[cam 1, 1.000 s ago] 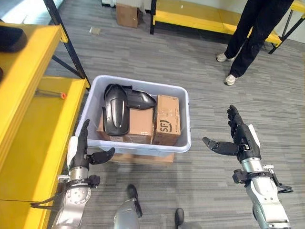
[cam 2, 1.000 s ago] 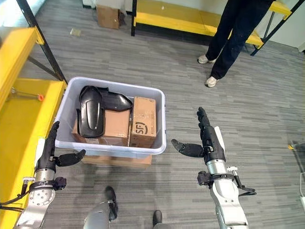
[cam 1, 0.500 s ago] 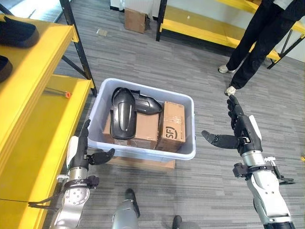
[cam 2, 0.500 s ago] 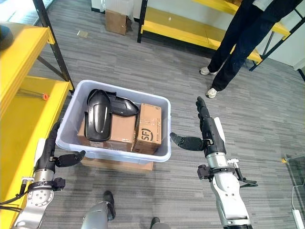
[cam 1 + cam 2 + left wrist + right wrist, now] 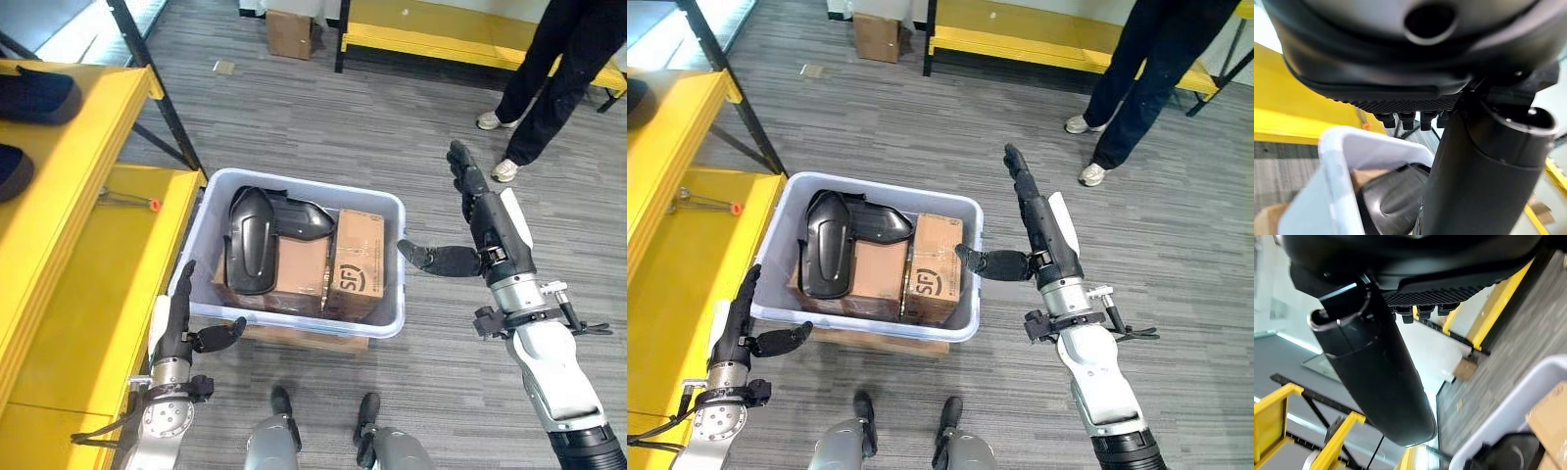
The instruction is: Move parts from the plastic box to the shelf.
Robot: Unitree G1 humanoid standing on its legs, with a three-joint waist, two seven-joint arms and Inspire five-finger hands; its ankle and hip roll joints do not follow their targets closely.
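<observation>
Both our left hand [image 5: 176,328] and right hand [image 5: 485,230] have fingers apart, empty; black moulded part [image 5: 253,235] in plastic box [image 5: 387,323], frame centre, looks rigid, light, slick — grip its long edges.

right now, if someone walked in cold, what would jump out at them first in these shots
The plastic box on the grey floor, holding a large black part laid over cardboard cartons. The open left hand and right hand flank it, holding nothing. The bright yellow shelf stands on the robot's left, and a person's legs are at the back.
</observation>
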